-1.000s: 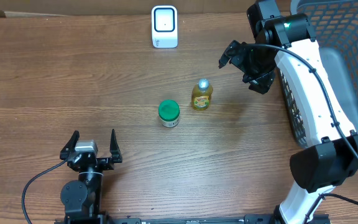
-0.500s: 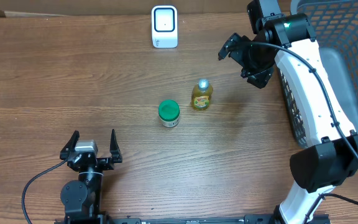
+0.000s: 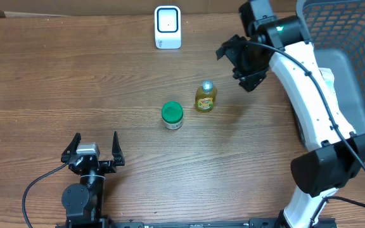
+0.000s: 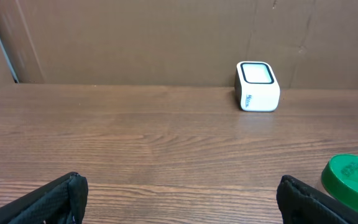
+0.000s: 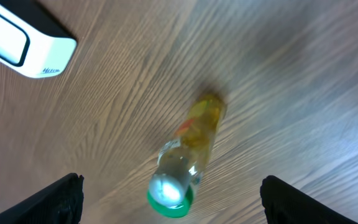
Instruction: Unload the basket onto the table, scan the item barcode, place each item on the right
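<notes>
- Brown wood-grain table (image 3: 56,76) holds everything, with a dark basket (image 3: 360,31) at its right edge.
- Near mid-table stands the bottle (image 3: 206,97), small and upright: yellow liquid, clear cap, orange label mark.
- Near its left is a green-lidded jar (image 3: 172,115); a white scanner (image 3: 168,27) sits at the far edge.
- Above and just beyond the bottle, the right gripper (image 3: 236,67) hovers with jaws wide, holding nothing.
- Near the front edge, the left gripper (image 3: 95,140) is fully spread and empty.

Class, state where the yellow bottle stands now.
Overhead, the yellow bottle stands right of centre, just right of the green-lidded jar, with the white scanner farther back.
</notes>
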Motion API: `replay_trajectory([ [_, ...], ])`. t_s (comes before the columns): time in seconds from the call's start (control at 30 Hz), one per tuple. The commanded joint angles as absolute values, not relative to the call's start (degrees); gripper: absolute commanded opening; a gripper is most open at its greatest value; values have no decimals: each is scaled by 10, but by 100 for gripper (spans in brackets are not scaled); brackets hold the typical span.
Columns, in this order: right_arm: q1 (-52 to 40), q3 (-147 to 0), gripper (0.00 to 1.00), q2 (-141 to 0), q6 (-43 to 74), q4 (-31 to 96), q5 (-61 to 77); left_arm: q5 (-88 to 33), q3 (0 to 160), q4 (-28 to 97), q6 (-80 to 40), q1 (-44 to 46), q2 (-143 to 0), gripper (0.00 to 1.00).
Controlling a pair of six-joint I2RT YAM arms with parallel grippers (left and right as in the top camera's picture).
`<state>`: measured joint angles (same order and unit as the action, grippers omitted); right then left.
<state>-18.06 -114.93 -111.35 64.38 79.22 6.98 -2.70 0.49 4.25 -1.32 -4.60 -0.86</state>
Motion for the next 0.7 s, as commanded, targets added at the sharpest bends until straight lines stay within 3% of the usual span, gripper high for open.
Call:
replay_trajectory([
  [0.0,-200,-1147,89,-1129,747,791,50,-24,3,43,-13,-49,-3,100],
  [0.43,-256,-1147,92,-1199,812,782,25,-24,3,43,-13,-49,-3,100],
  [0.67,-257,-1147,86,-1215,825,776,7,-24,3,43,-13,-49,-3,100],
])
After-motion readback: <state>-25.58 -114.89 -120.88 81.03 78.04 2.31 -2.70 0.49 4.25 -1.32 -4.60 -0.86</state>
